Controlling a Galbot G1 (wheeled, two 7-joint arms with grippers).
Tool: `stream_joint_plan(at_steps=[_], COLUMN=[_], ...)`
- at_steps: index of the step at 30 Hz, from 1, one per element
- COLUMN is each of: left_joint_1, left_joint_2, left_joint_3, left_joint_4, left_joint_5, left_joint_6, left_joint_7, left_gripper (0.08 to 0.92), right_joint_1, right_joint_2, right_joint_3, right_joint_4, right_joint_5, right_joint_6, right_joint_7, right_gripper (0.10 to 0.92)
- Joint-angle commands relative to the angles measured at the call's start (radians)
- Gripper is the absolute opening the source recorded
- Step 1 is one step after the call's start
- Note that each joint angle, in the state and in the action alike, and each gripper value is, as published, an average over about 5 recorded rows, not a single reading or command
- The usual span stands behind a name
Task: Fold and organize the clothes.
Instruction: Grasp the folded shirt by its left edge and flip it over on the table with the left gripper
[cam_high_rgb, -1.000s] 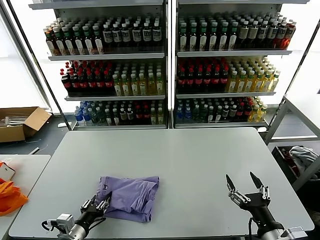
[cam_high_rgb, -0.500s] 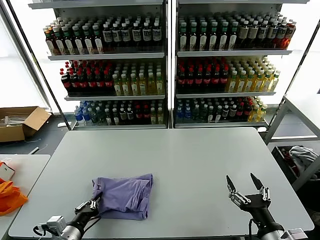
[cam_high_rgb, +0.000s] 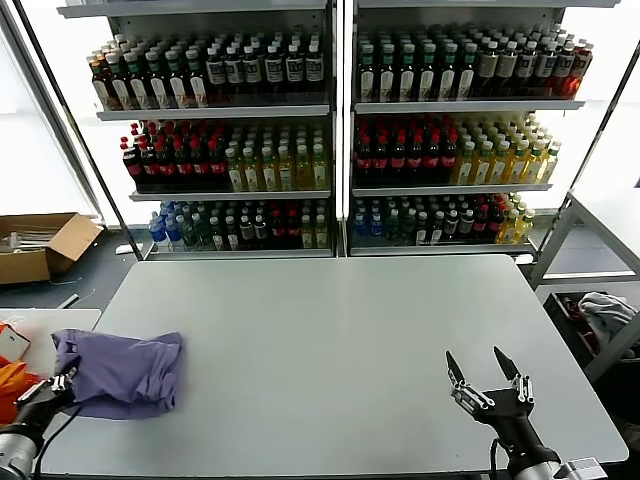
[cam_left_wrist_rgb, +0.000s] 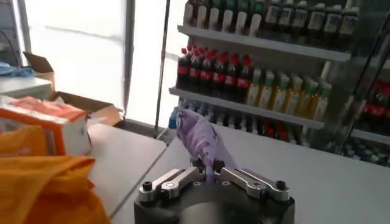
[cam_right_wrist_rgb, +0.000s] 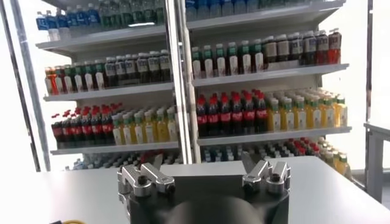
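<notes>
The clothes, a folded lavender T-shirt (cam_high_rgb: 125, 370), lie at the left edge of the grey table (cam_high_rgb: 350, 320), partly over the gap to a side table. My left gripper (cam_high_rgb: 58, 384) is raised at the shirt's left side and shut on a pinch of its fabric. In the left wrist view the shirt (cam_left_wrist_rgb: 201, 137) bunches up from between the closed fingertips of the left gripper (cam_left_wrist_rgb: 207, 169). My right gripper (cam_high_rgb: 485, 372) hovers open over the table's front right with nothing between its fingers. The right wrist view shows the right gripper (cam_right_wrist_rgb: 203, 163) facing the bottle shelves across bare tabletop.
A white side table (cam_high_rgb: 45, 325) at the left holds orange fabric (cam_high_rgb: 15, 388) and an orange-and-white box (cam_left_wrist_rgb: 52, 122). Shelves of bottles (cam_high_rgb: 330, 130) stand behind the table. A cardboard box (cam_high_rgb: 40, 245) lies on the floor at left. A grey-white cloth bundle (cam_high_rgb: 605, 310) is at right.
My left gripper shut on the shirt's edge and pulled it up and leftward from the table's front middle to its left edge. The right gripper barely moved.
</notes>
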Motion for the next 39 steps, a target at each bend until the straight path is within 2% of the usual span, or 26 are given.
stream_joint_plan(at_steps=[1,3,7,13,19,23,27,36,39], left_joint_1=[-0.006,-0.017,-0.044,-0.094,-0.262,-0.380,-0.447,-0.418,-0.391], left_joint_2=[0.106,0.076,-0.010,-0.091,-0.139,-0.181,-0.214,-0.211,-0.208], left_joint_3=[-0.068,0.038,0.372,0.818,1.060,1.133,1.133,1.099,1.053], left_joint_4=[-0.190,-0.234,-0.252,-0.085,0.083,0.139,0.128,-0.013,-0.046], left_joint_5=[-0.076,-0.018,0.166,0.388,0.398,0.278,0.062,-0.250,-0.301], left_joint_6=[0.074,0.089,0.089,0.071,0.093,0.094,0.094,0.085,0.079], left_joint_7=[-0.061,-0.072,-0.080,-0.102,-0.205,-0.261,-0.332,-0.356,-0.350], left_gripper=[0.118,0.118,0.118,0.118,0.118,0.118,0.118,0.120,0.165], right_joint_1=[-0.004,-0.007,-0.023,-0.050,-0.071,-0.081,-0.092,-0.020,0.033], right_joint_2=[0.002,0.003,0.015,0.033,0.040,0.050,0.038,-0.027,-0.035], right_joint_3=[-0.009,-0.008,-0.011,-0.010,-0.011,-0.041,-0.081,-0.230,-0.274], right_joint_4=[0.002,0.002,0.004,0.012,0.022,0.021,0.017,-0.043,-0.066], right_joint_5=[-0.004,-0.008,-0.022,-0.038,-0.065,-0.102,-0.135,-0.117,-0.074], right_joint_6=[0.005,0.011,0.021,0.028,0.030,0.023,-0.001,-0.099,-0.146], right_joint_7=[-0.002,-0.006,-0.010,-0.011,-0.032,-0.030,-0.017,0.060,0.108], right_gripper=[0.823,0.823,0.823,0.823,0.823,0.823,0.823,0.823,0.823])
